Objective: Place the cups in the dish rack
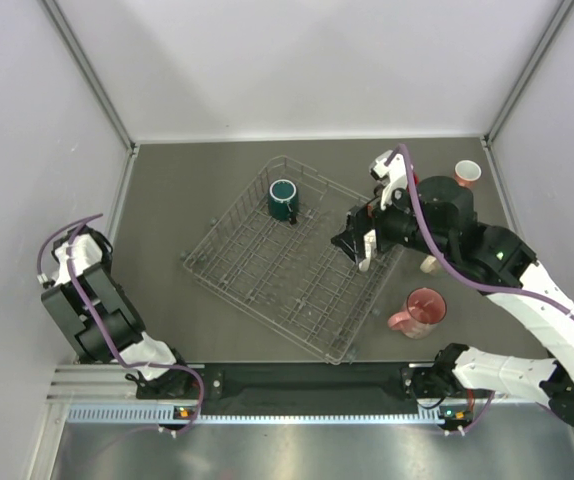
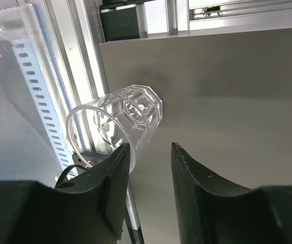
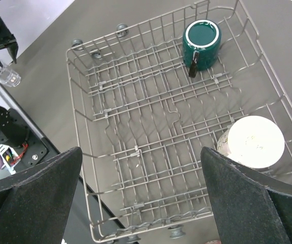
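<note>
Your left hand (image 2: 149,148) is half-open with an empty gap, clear glass cup (image 2: 128,114) just beside it (standing upright). Your right hand (image 3: 141,152) is wide over the dish rack (image 3: 105,84).

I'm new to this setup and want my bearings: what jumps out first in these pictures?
The big wire dish rack sits askew in the middle of the table, holding a dark teal mug in its far corner and an upturned cream mug near its right edge, with the right gripper wide open above. By the table's left edge, the left gripper hovers at a clear glass cup standing upright.
</note>
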Robot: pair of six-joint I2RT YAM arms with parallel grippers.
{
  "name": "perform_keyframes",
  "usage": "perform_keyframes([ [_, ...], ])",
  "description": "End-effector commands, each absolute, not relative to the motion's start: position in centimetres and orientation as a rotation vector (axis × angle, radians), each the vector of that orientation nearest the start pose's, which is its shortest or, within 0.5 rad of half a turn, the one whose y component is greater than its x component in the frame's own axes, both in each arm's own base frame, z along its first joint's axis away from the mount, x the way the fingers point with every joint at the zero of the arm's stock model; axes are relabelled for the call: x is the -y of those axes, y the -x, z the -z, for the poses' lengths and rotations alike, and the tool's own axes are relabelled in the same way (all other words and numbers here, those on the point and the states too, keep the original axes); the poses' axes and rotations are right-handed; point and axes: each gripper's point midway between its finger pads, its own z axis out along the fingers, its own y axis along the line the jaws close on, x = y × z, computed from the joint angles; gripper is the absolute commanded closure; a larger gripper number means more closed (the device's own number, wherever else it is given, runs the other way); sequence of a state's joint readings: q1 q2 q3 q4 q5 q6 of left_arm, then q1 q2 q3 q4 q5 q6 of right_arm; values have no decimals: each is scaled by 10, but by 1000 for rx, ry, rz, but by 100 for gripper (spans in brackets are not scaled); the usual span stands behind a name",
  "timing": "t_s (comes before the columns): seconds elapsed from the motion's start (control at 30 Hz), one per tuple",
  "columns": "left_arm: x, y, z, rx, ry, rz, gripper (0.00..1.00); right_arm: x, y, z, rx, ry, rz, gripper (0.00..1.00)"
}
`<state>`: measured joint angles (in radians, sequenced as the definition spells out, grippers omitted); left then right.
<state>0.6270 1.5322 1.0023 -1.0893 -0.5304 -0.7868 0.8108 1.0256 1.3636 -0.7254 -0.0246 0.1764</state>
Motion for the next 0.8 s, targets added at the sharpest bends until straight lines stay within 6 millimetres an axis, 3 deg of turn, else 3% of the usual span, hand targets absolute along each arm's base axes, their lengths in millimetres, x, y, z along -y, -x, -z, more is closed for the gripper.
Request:
perform_keyframes([
  [0.0,-177,-134,-63,-2317,1964,-829,58,-235,-205,-374,-1824,633,-678,0],
  [0.1,-177,-134,-63,-2322,1962,-824,78,-235,-205,-375,-1821,633,-680,0],
  [0.3,-177,-134,-64,-2315,1964,-823,83,-227,-212,-376,-1820,605,-622,0],
  [0.4,-176,-136,-64,-2318,1956,-806,100,-228,-212,-376,-1818,607,-625,0],
  [0.6,-167,-146,-70,-2353,1947,-702,100,-231,-213,-375,-1828,626,-624,0],
  [0.7,-159,-156,-81,-2350,1906,-649,100,-234,-215,-375,-1836,624,-632,0],
  [0.77,-154,-164,-99,-2320,1875,-626,100,-237,-217,-374,-1842,618,-636,0],
])
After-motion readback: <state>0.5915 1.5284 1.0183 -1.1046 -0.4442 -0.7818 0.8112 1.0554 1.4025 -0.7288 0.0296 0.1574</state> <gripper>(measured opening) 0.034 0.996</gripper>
